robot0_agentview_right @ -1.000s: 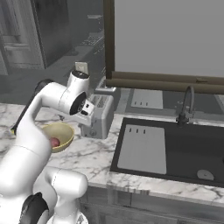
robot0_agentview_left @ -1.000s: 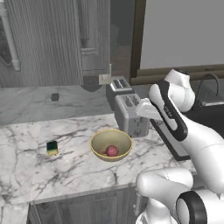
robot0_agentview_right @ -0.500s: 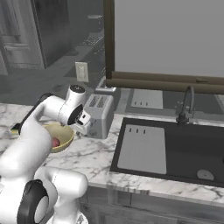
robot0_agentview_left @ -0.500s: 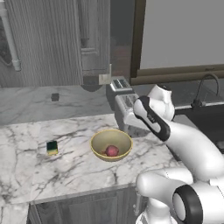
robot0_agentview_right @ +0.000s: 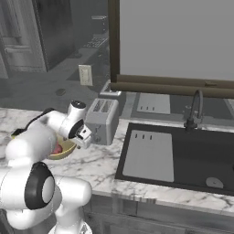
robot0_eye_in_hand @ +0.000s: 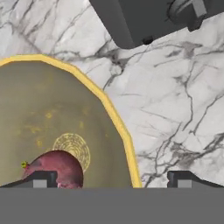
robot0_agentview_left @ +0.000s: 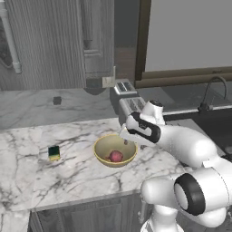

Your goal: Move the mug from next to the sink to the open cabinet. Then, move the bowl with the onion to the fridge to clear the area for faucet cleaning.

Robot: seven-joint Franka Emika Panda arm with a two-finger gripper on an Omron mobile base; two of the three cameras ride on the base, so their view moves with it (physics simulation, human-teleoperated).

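On the marble-patterned white counter [robot0_agentview_left: 68, 167], in the left base view, the wide, shallow olive-yellow round bowl [robot0_agentview_left: 115, 150] is sitting with the small reddish-purple onion [robot0_agentview_left: 116, 156] inside it, and the robot's two-finger gripper [robot0_agentview_left: 123, 132] is hanging just above the bowl's far right rim, in front of the silver two-slot toaster [robot0_agentview_left: 129, 105]; a small green and yellow block [robot0_agentview_left: 54, 152] is lying well to the left. In the right base view the gripper [robot0_agentview_right: 87, 138] is standing between the toaster [robot0_agentview_right: 104, 120] and the bowl [robot0_agentview_right: 61, 148], while the large black recessed sink [robot0_agentview_right: 183, 155] and its dark curved faucet [robot0_agentview_right: 195, 109] are lying well to the right. In the hand view the two finger tips are standing wide apart and gripping nothing, straddling the bowl's yellow rim [robot0_eye_in_hand: 114, 118], with the onion [robot0_eye_in_hand: 59, 169] just inside the left tip; the bowl is therefore lying directly below, so the next move looks like a straight descent onto the rim. No brand, label or writing is readable anywhere.
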